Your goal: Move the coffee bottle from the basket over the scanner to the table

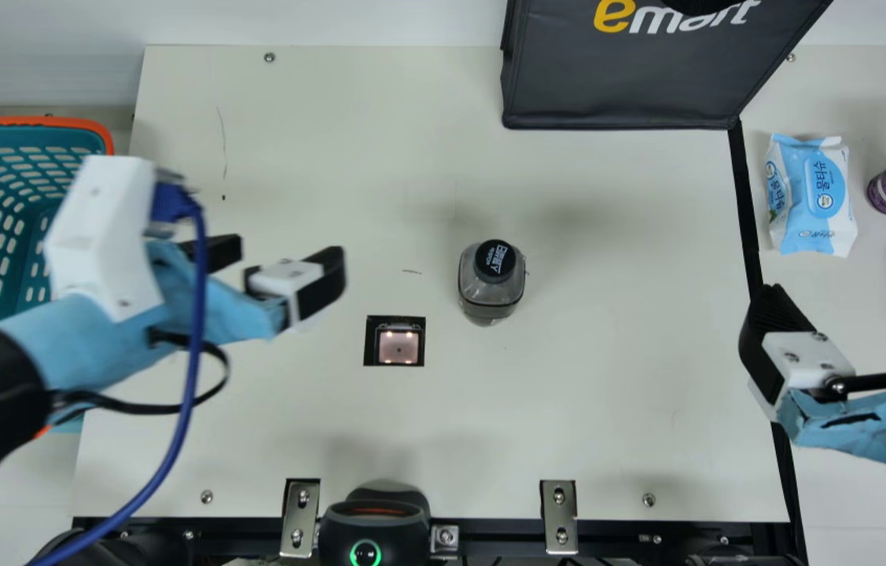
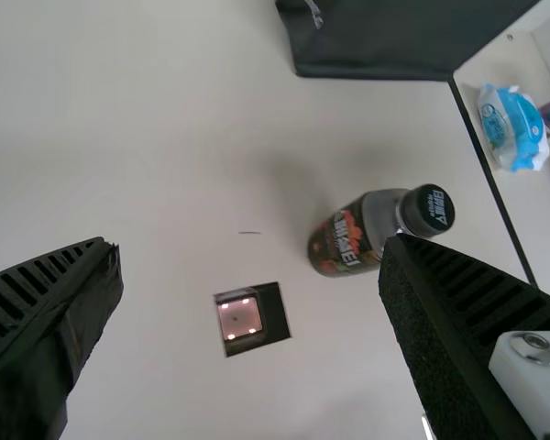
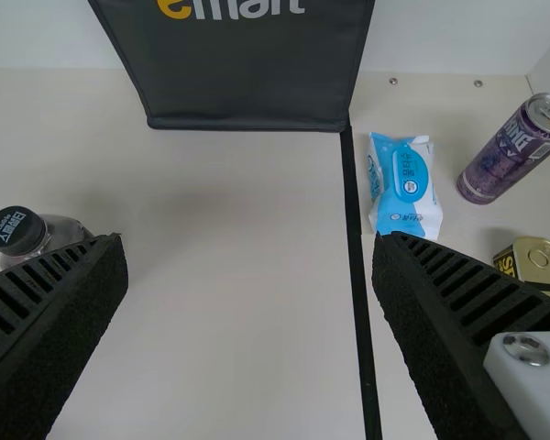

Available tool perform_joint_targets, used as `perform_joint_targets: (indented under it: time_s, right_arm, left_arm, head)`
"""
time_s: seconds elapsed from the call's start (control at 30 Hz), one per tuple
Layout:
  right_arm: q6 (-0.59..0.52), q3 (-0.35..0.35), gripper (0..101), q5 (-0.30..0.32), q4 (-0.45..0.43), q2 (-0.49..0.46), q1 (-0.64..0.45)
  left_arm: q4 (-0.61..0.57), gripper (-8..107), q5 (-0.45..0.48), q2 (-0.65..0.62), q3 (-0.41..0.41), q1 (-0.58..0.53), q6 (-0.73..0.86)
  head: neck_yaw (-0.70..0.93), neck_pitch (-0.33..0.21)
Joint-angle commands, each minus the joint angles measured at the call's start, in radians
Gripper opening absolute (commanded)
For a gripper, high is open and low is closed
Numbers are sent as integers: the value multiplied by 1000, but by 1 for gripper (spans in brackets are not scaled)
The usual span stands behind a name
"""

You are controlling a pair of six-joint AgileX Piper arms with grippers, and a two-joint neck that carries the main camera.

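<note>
Left gripper (image 1: 285, 255): set wide, its two ribbed fingers well apart, nothing between them. In the main view it is positioned between the basket (image 1: 27, 122) and the coffee bottle (image 1: 492, 287). Right gripper (image 1: 847, 305): also set wide and unloaded, at the right side of the table (image 1: 647, 377).

Coffee bottle: upright on the table, to the right of the scanner (image 1: 398, 347) in the main view, near it but not touching it. A black cap closes the bottle; below the cap the wall is transparent, and lower down is a dark label with red areas. The liquid level cannot be determined.

Scanner: a square window with small lights, surrounded by black on the table surface. A black device (image 1: 376, 525) with a green ring is located at the table's near edge.

Basket: teal, perforated wall, orange rim, at the left of the main view. The left arm covers part of its interior, so its full contents cannot be verified.

Dark bag (image 1: 615, 79): at the far side of the table. Its contents cannot be determined.

Right of the black strip (image 1: 749, 204): a blue-and-white wipes pack (image 1: 810, 196), a purple can (image 3: 509, 156) and a gold tin (image 3: 539, 261) with a pull ring.
</note>
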Motion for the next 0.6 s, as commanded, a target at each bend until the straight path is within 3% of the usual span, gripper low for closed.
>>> perform_joint_targets:
  time_s: [0.0,0.27,0.3,0.4,0.57]
  right_arm:
    - [0,0,95,0,0,0,0]
    - [0,0,95,1,0,0,0]
    - [0,0,95,1,0,0,0]
    - [0,0,95,1,0,0,0]
    - [0,0,95,1,0,0,0]
  left_arm:
    - [-10,90,49,-40,-5,123,161]
    - [1,90,122,-108,-42,360,321]
    - [-2,90,116,-104,-40,280,274]
    - [1,90,122,-108,-41,344,318]
    - [1,90,122,-108,-41,359,320]
  head:
    - [2,-30]
    - [2,-30]
    - [2,-30]
    - [2,-30]
    - [2,-30]
